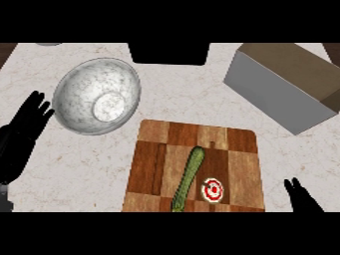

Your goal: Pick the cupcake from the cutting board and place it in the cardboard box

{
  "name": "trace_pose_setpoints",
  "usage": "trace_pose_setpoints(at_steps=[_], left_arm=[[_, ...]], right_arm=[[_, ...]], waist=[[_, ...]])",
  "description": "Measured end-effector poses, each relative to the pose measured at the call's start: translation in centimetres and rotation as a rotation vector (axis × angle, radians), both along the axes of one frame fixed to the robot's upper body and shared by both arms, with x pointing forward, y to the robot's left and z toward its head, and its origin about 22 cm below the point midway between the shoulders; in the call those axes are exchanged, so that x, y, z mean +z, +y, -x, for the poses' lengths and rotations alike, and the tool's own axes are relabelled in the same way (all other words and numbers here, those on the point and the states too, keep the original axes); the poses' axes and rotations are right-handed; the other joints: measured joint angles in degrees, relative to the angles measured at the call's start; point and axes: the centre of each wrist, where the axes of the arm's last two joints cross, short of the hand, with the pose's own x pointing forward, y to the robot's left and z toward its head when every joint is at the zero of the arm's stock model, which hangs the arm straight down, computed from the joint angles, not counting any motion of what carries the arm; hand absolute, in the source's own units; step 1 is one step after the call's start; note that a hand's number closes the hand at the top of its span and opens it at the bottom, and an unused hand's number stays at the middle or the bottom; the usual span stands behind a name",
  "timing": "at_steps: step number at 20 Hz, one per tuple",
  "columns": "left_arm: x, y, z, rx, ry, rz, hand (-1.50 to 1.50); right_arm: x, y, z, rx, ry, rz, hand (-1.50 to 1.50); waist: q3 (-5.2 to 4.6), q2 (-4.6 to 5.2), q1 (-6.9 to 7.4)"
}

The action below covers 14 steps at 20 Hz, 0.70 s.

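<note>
The pick has not begun. The cupcake [213,190] sits on the cutting board [163,149] at lower centre, just beside a cucumber [189,175]. The right hand [302,198], lower right, is empty with its fingers straight. The left hand [19,133] rests released at the left edge. Next, the right hand must reach left to grasp the cupcake, then carry it to the cardboard box [279,94] at upper right.
</note>
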Motion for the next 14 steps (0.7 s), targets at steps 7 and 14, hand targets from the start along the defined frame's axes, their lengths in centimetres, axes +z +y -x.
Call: trace_pose_setpoints(at_steps=[7, 14], left_arm=[[-0.4, -0.2, 0.0, 0.005, 0.007, 0.005, 0.00], [-0.7, 1.0, 0.2, 0.025, 0.016, 0.002, 0.00]], right_arm=[[2.5, 5.5, -2.5, -0.011, 0.123, -0.014, -1.50], [2.8, 7.5, -4.5, 0.033, 0.158, -0.024, -1.50]], waist=[[0.26, -0.37, -0.32], [0.40, -0.62, -1.16]])
